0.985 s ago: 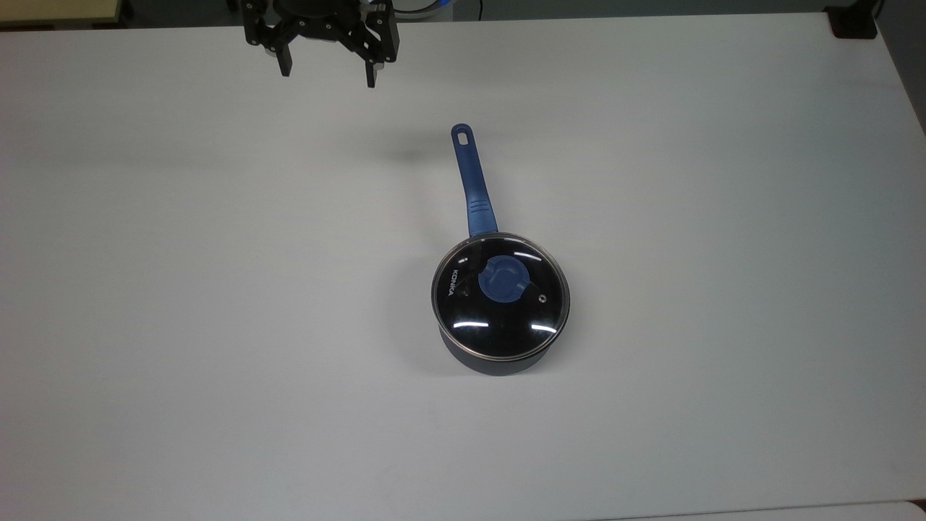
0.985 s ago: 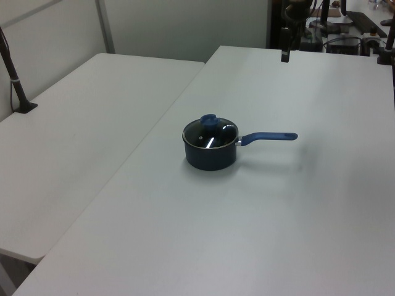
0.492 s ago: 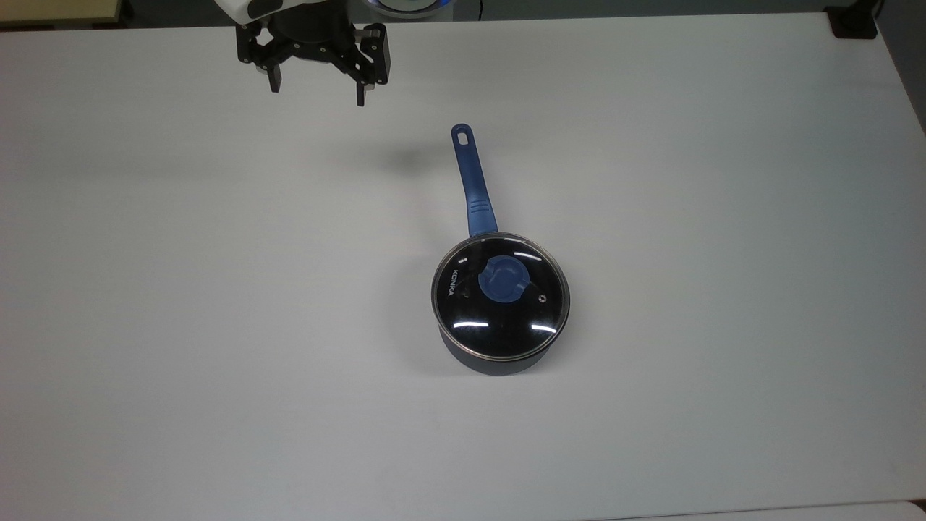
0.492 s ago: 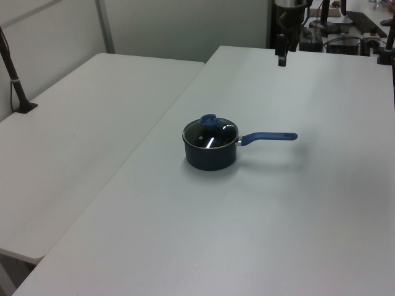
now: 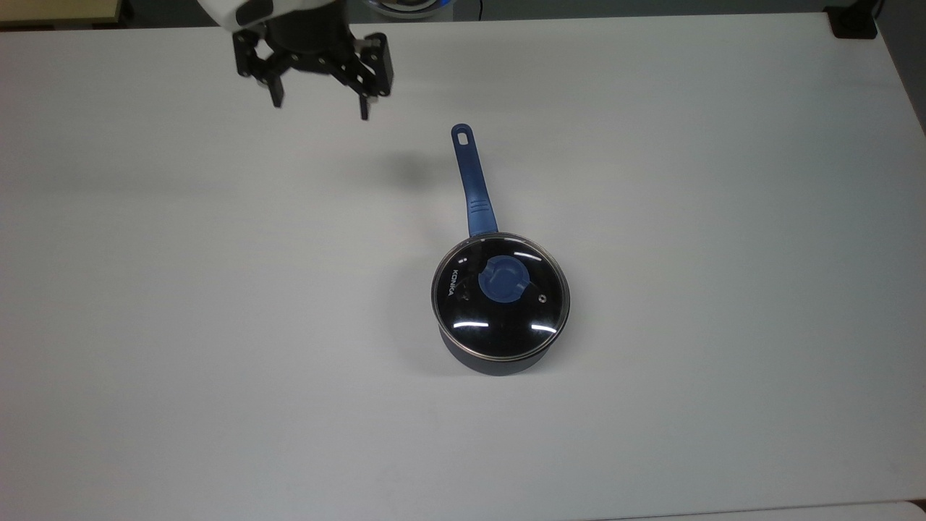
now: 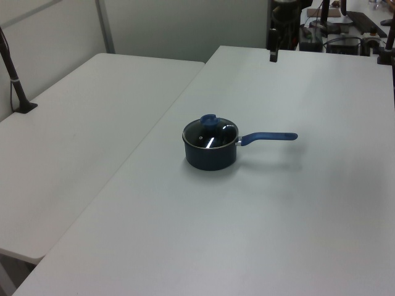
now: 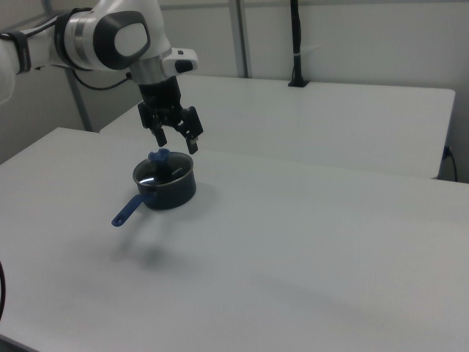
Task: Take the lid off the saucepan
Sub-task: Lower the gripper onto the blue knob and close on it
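Hovering well away from the saucepan, gripper jaws were wide; next it needed the lid knob.

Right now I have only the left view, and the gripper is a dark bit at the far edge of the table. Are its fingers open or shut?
Observer: Open. In the top view the gripper has its two fingers spread wide, with nothing between them.
Operator: Is it over the lid?
Observer: No. In the top view it sits off toward the top view's upper left of the lid, beyond the end of the blue handle.
Operator: Does the lid sit square on the pot?
Observer: It looks so. The top view shows its metal rim ringing the saucepan evenly, with the knob at the centre.
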Available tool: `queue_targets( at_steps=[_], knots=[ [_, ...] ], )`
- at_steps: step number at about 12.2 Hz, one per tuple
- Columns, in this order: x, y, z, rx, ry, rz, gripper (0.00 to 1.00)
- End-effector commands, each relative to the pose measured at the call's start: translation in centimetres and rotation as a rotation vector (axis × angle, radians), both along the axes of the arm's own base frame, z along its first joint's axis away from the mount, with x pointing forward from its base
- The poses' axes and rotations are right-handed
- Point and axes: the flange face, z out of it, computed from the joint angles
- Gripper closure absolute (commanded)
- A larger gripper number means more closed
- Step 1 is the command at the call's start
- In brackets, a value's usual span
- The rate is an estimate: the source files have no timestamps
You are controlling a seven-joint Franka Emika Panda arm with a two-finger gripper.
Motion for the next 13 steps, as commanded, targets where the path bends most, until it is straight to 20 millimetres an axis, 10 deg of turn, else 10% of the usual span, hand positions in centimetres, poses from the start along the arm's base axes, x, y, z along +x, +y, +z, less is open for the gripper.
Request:
queue_targets(
  at_steps=[1,8,13],
  knots=[
    [2.8,3.3,-0.5,0.063,-0.074,-0.03,0.0],
    [9.9,18.3,-10.3,0.096,-0.114,-0.233,0.0],
    [11.9,19.0,-13.2,0.058,-0.158,-0.326,0.0]
  ],
)
